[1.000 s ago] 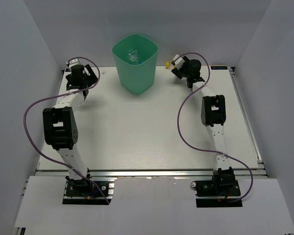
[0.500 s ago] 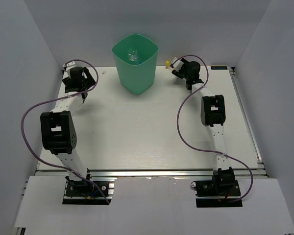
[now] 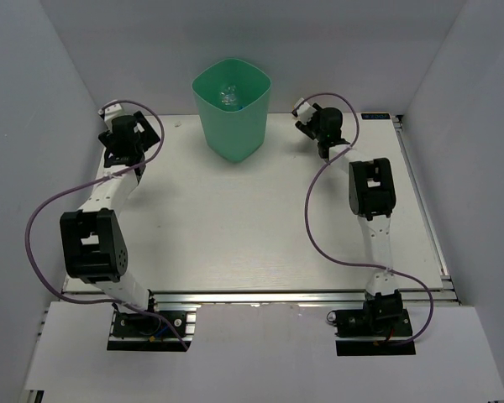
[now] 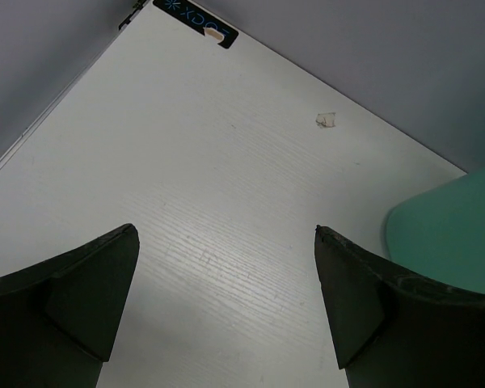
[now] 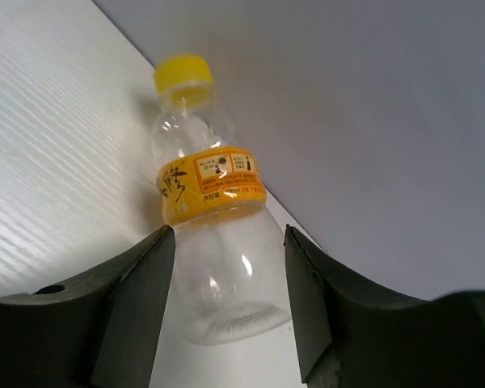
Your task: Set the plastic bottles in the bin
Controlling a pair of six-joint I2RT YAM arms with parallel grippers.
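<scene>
The mint-green bin (image 3: 231, 113) stands at the table's far middle, with clear bottles (image 3: 229, 95) lying inside it. A small clear bottle (image 5: 214, 242) with a yellow cap and an orange label is held above the table by the back wall. My right gripper (image 5: 229, 234) has its jaws against both sides of the bottle's lower body. In the top view the right gripper (image 3: 305, 117) is to the right of the bin and hides that bottle. My left gripper (image 4: 226, 242) is open and empty over bare table, to the left of the bin (image 4: 453, 226). It also shows in the top view (image 3: 133, 138).
White walls close in the table at the back and on both sides. A black label (image 4: 196, 16) marks the far left corner, and a small scrap (image 4: 326, 120) lies near the back edge. Purple cables (image 3: 315, 210) loop beside both arms.
My left arm has swung left toward the far left corner. My right gripper has moved onto the yellow-capped bottle, which no longer shows in the top view.
</scene>
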